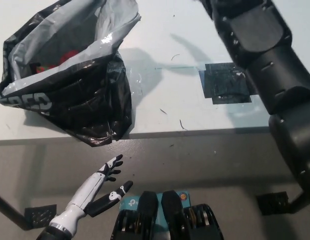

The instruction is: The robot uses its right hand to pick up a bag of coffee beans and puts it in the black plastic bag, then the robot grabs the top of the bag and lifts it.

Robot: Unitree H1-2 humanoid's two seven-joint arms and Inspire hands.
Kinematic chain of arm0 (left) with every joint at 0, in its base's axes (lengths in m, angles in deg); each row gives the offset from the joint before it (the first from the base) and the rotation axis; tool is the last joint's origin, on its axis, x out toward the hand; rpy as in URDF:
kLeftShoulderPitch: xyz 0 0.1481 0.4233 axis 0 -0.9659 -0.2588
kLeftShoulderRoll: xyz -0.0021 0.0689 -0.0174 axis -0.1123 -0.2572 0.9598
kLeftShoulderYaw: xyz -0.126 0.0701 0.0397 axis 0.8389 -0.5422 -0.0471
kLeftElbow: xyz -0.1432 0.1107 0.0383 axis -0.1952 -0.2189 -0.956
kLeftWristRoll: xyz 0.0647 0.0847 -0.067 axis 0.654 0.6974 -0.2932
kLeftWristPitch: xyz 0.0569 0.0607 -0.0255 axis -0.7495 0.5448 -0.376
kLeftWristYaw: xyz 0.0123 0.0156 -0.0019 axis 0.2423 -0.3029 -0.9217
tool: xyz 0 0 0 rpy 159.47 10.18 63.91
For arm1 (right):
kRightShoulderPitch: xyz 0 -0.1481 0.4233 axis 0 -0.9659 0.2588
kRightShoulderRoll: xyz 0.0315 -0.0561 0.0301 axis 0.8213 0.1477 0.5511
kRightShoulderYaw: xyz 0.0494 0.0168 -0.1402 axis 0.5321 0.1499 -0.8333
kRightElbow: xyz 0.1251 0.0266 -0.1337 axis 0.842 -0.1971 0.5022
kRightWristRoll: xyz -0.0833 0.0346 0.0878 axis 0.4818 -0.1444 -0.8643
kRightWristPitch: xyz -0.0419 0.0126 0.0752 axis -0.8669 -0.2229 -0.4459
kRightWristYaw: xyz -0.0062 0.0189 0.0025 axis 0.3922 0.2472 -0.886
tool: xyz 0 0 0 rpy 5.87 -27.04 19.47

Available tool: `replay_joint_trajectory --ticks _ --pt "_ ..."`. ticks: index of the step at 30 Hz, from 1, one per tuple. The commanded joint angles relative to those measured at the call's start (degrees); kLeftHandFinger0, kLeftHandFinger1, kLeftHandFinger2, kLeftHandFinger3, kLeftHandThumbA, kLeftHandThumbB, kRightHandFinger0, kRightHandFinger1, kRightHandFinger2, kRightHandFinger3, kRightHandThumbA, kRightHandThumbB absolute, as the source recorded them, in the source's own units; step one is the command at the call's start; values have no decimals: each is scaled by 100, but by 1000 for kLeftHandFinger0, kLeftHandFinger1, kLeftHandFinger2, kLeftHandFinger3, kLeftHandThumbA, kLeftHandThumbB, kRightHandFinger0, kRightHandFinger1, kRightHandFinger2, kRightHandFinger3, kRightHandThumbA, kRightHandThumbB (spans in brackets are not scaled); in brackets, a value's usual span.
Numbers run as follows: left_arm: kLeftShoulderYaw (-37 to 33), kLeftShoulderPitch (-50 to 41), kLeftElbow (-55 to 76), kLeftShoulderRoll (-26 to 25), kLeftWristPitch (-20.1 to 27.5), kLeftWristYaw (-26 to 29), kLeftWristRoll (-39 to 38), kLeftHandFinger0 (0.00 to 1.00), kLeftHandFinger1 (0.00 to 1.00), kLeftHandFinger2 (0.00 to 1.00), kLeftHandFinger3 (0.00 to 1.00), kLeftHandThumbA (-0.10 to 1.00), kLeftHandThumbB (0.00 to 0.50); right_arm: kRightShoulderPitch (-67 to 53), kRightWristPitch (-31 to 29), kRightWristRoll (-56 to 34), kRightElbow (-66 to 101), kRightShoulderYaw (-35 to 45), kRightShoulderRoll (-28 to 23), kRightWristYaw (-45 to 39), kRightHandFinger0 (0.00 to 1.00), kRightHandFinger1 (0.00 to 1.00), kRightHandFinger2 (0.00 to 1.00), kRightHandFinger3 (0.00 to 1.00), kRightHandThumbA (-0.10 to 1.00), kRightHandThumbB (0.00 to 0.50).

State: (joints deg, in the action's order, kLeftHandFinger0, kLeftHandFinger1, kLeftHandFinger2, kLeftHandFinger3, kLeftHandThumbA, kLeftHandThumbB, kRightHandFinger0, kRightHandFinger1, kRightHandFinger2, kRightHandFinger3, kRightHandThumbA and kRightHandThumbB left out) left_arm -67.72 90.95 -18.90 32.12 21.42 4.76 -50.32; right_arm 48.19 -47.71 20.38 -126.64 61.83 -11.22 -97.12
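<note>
Robot test bench in a lab or workshop setting.

Evidence: a plain white table (160, 95) with a scuffed surface carries a patch of dark tape (226, 83) stuck down as a position marker. More dark tape (39, 214) is fixed to the bare grey floor (205, 160) below the table edge. No household or shop furnishings appear.
</note>
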Motion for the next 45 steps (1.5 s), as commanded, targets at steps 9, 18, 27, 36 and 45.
replay_joint_trajectory --ticks 9,18,27,36,45 --pt "-32 162 95 -145 83 -24 179 866 881 986 1000 847 112 552 785 -1737 2447 922 -893 -607 1000 1000 1000 1000 948 500" --pt "275 423 1 -126 241 26 -313 909 951 1000 1000 932 149 -1039 785 -1846 6179 478 -1975 -93 1000 1000 1000 1000 962 485" --pt "503 667 -120 -51 353 92 -662 1000 1000 1000 1000 1000 210 -3688 785 -2570 9633 1329 -3188 216 1000 1000 1000 1000 988 429" --pt "578 676 -173 -51 357 114 -697 1000 1000 1000 1000 1000 218 -6535 -117 -1797 10833 1602 -1965 -109 1000 1000 1000 1000 1000 450" --pt "645 585 -54 -71 196 53 -698 1000 1000 1000 1000 1000 217 -7916 -919 -1771 9981 1023 -960 -290 1000 1000 1000 1000 1000 437"
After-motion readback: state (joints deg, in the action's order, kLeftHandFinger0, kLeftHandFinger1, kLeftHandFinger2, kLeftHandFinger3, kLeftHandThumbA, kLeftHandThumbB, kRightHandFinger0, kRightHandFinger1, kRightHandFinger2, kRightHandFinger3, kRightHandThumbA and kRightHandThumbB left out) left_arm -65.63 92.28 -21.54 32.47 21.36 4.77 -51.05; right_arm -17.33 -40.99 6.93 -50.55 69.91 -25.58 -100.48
